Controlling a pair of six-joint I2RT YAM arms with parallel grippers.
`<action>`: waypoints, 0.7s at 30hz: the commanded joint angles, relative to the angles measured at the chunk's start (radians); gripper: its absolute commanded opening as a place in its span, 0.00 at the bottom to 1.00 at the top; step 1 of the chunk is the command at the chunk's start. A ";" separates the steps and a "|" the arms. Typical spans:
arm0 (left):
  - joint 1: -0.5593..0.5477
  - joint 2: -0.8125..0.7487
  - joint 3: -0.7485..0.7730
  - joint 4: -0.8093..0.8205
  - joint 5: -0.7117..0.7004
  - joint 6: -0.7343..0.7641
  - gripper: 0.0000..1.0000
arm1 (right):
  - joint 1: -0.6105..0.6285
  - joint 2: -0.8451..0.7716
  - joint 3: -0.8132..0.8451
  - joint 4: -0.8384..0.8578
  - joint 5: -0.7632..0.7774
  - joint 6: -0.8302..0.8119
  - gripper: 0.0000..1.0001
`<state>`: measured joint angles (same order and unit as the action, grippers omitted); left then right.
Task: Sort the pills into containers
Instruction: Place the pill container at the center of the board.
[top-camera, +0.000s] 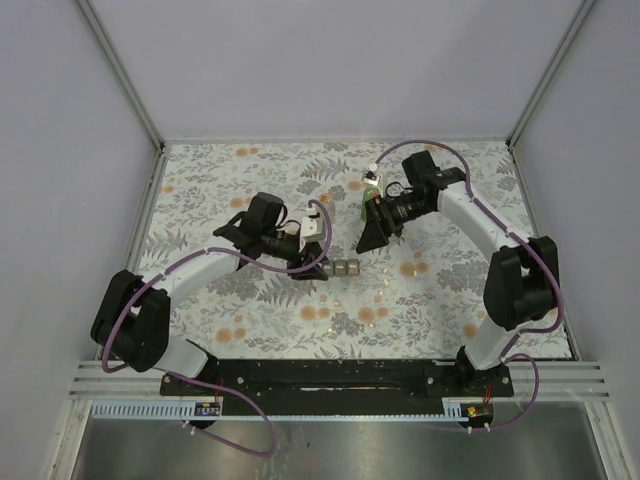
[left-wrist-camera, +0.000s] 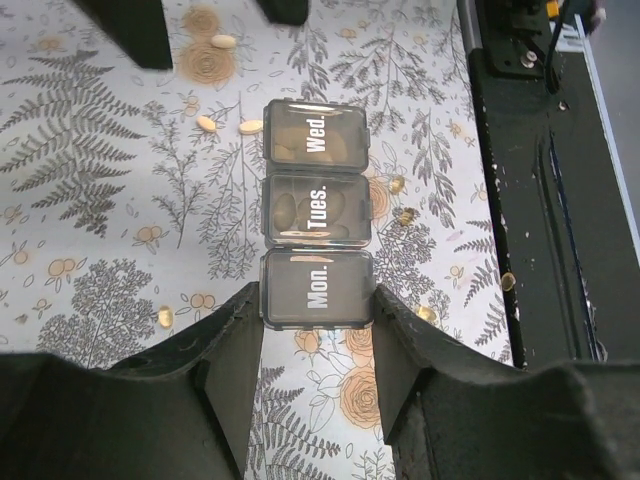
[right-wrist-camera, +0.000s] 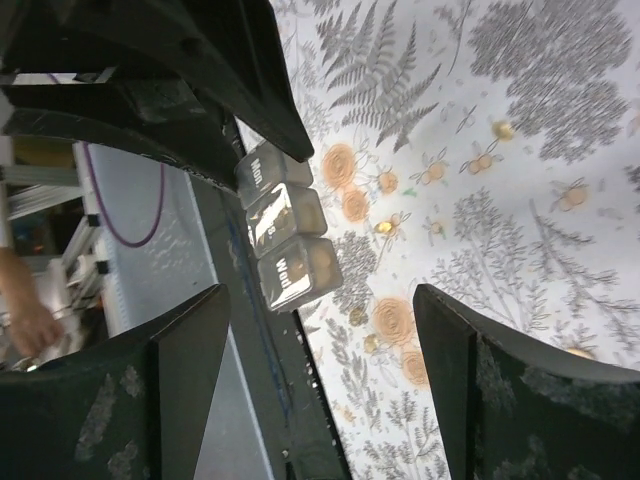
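From above, the left end effector (top-camera: 322, 268) is pinching one end of the little pill box (top-camera: 347, 268) on the flowery counter (top-camera: 440, 300). The right end effector (top-camera: 372, 238) hangs just past the far side of the box, close but not touching it. In the left wrist view, the two fingers (left-wrist-camera: 232, 345) press on both sides of the part marked Mon. The Tues. and Wed. parts stick straight out ahead of the tips. All three lids look shut, and pill shapes show dimly through the two far ones. Loose pale pills (left-wrist-camera: 206, 123) lie ahead and to the left of the fingers. Small yellow gel pills (left-wrist-camera: 406, 216) lie to the right, near the box. In the right wrist view, the right end effector is spread wide with nothing between its fingers, and the box sits out ahead of it, nearer one finger. What could go wrong? The pills are small and lie flat, so wide fingers may push one away instead of catching it. A bump from the right arm could twist the box out of the left pinch. With the lids shut, a dropped pill would bounce off.
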<state>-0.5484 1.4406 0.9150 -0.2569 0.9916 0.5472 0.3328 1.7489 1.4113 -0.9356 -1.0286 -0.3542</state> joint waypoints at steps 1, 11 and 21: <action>0.041 0.004 0.027 0.110 0.025 -0.127 0.00 | -0.001 -0.133 -0.011 0.116 0.116 0.069 0.83; 0.096 0.087 0.059 0.220 -0.076 -0.289 0.00 | 0.020 -0.285 -0.109 0.257 0.248 0.075 0.84; 0.076 0.158 -0.125 0.608 -0.241 -0.475 0.00 | 0.025 -0.282 -0.167 0.294 0.262 0.090 0.84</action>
<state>-0.4576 1.5757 0.8749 0.0998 0.8303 0.1711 0.3508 1.4784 1.2556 -0.6971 -0.7799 -0.2771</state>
